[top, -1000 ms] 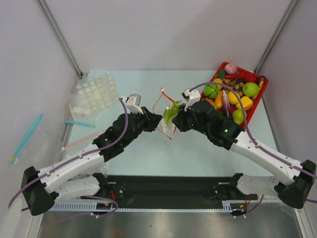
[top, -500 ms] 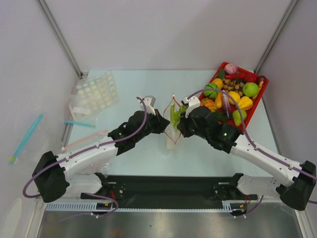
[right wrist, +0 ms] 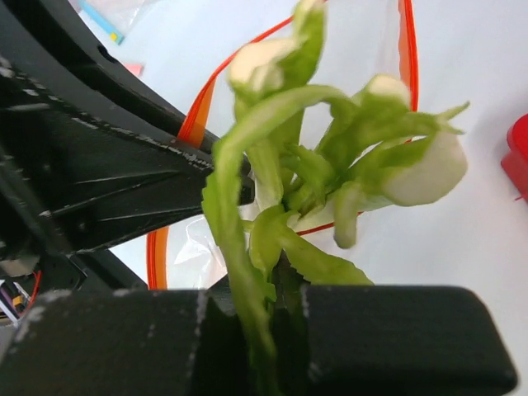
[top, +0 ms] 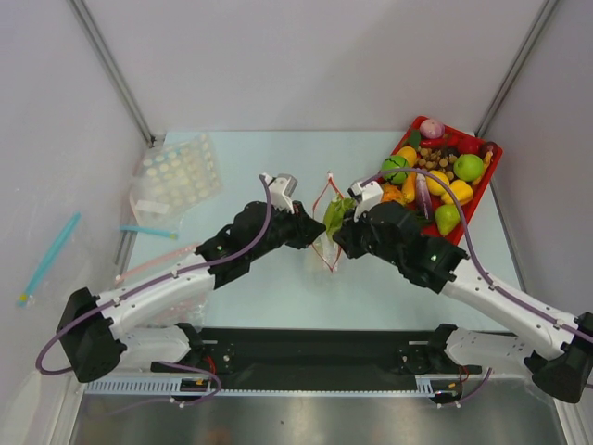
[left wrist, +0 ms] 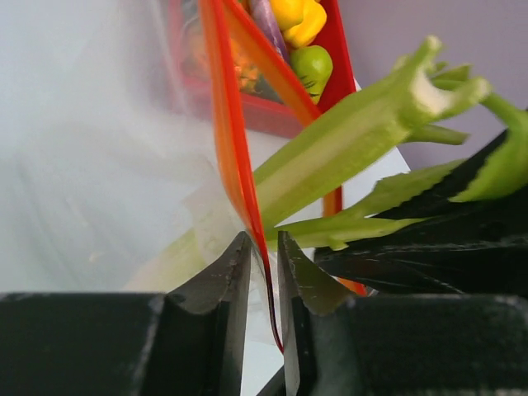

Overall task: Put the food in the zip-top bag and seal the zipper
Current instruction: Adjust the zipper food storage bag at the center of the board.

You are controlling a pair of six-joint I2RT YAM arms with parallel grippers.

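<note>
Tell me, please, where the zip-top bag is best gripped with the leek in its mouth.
Probably its red-orange zipper strip, on the rim away from the leek, coming from the left: the strip stands on edge as a thin ridge that the left gripper straddles.

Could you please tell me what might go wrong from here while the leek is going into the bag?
1. The zipper strip runs between the fingers of the left tool with slight gaps showing; if that hold is loose, the bag's mouth could slip free and collapse.
2. The right tool grips the leek by its floppy green leaves, which splay over the mouth; they may bend or snag on the strip instead of driving the stalk in.
</note>
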